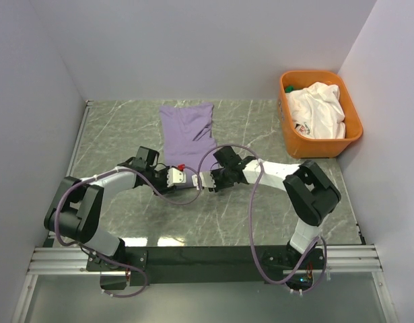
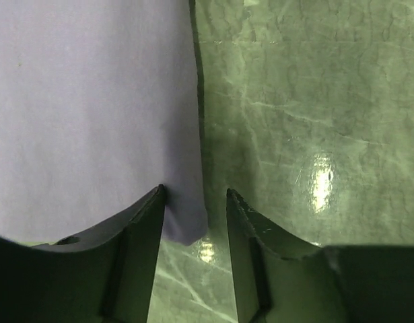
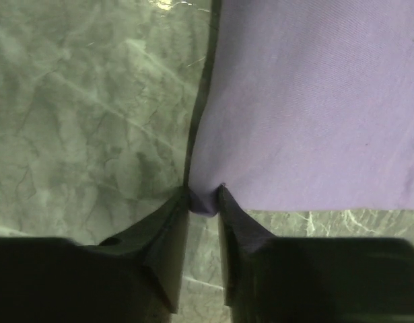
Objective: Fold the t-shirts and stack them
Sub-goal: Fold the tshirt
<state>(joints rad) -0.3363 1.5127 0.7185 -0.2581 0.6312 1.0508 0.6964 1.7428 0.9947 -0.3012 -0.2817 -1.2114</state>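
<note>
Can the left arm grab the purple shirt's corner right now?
Probably yes: a corner of the purple t-shirt lies between the open fingers of the left gripper, with nothing covering it.

Flat, narrow lavender t-shirt point(image 1: 187, 131) at centre; white t-shirt point(image 1: 321, 108) bunched in orange tub point(image 1: 321, 148)

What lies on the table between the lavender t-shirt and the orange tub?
Nothing. In the top external view, only bare tabletop separates the lavender t-shirt from the orange tub.
</note>
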